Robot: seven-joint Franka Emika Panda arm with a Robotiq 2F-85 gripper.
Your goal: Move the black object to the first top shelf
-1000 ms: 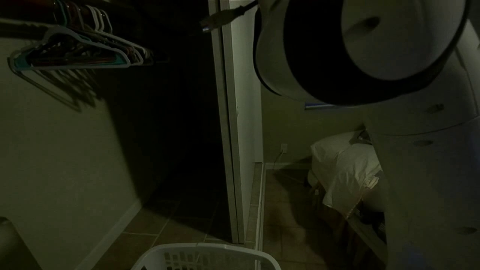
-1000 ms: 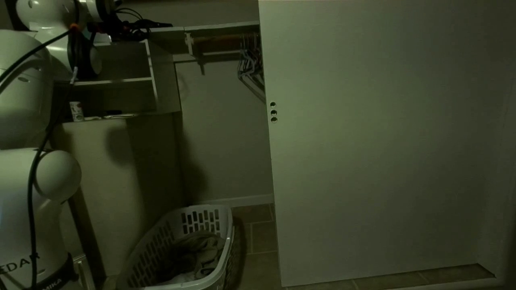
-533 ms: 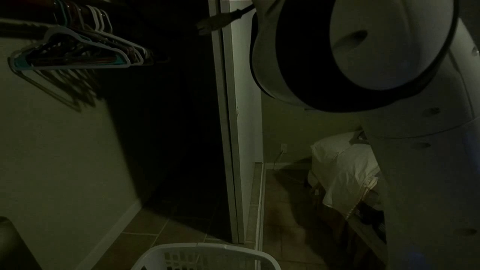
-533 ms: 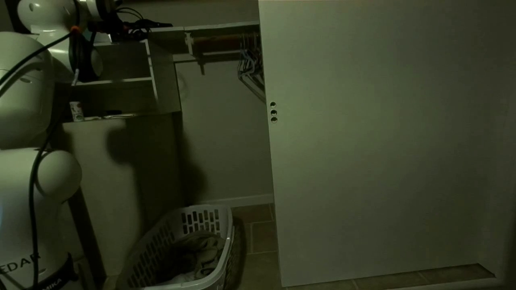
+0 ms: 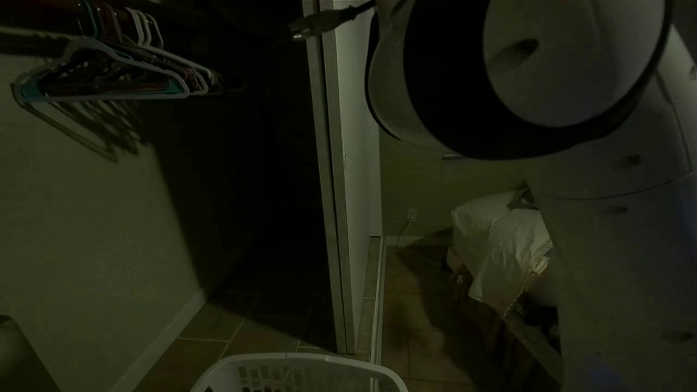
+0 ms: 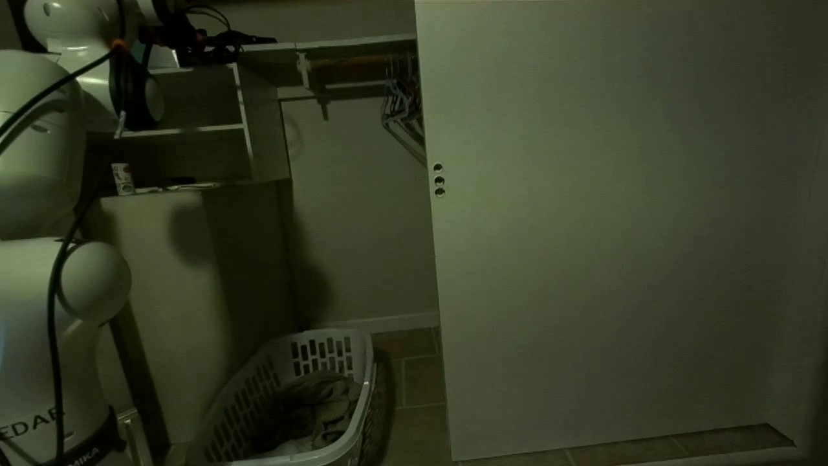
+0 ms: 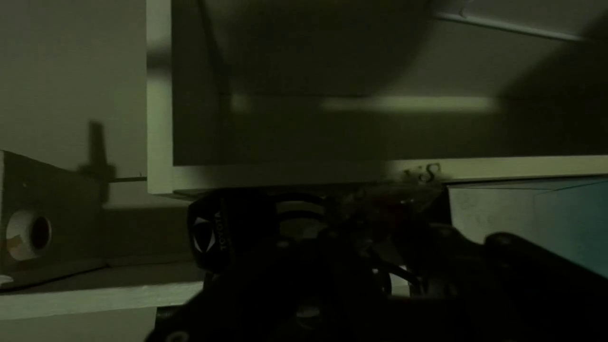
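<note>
The black object is a dark case with a TOYOTA label. Black cables and a clear, partly red wrapped part lie beside it. In an exterior view the black object rests on top of the white shelf unit. The wrist view seems upside down, so the unit's top edge shows above the object. My gripper is at the cables and wrapped part, its fingers apart on either side. In an exterior view the gripper is dark against the object. It most likely grips something.
A blue-grey box stands beside the object. A closet rod with hangers is right of the unit, before a sliding door. A white can stands on the lower shelf. A laundry basket is on the floor.
The arm dipped slightly, then rose back a little, ending slightly lower than a second ago. The black object's far end stays in place on the shelf top.
</note>
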